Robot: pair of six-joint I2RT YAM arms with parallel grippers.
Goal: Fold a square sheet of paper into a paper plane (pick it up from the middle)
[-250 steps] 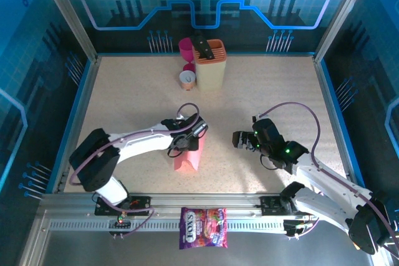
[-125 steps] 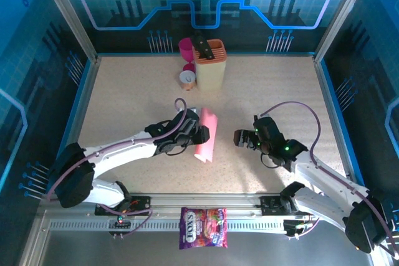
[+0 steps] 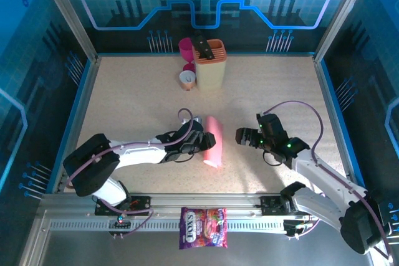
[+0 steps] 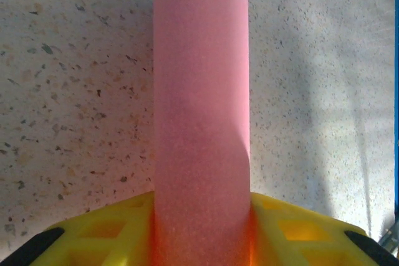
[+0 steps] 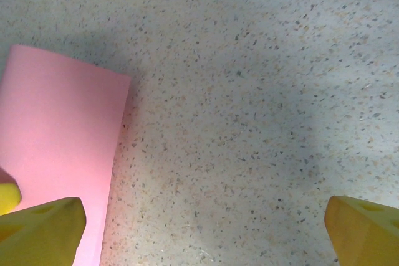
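Observation:
The square sheet of paper (image 3: 214,141) is salmon pink and bent over into a long rounded fold, held up off the table near the middle. My left gripper (image 3: 201,144) is shut on its left side. In the left wrist view the sheet (image 4: 201,91) runs straight up between the yellow fingers (image 4: 293,225) of the left gripper (image 4: 201,222). My right gripper (image 3: 240,136) stands open just right of the sheet, apart from it. Its wrist view has the sheet (image 5: 59,147) at the left and bare table between the fingertips of the right gripper (image 5: 206,228). The paper plane is out of view.
An orange knife block (image 3: 210,63), a magenta cup (image 3: 186,46) and a small cup (image 3: 187,79) stand at the back middle. A purple candy bag (image 3: 203,227) lies on the front rail. Blue walls (image 3: 78,110) bound the speckled table.
My left gripper has carried the sheet up and to the right, toward the right gripper, and the sheet now hangs as a narrower fold. The right gripper has barely shifted.

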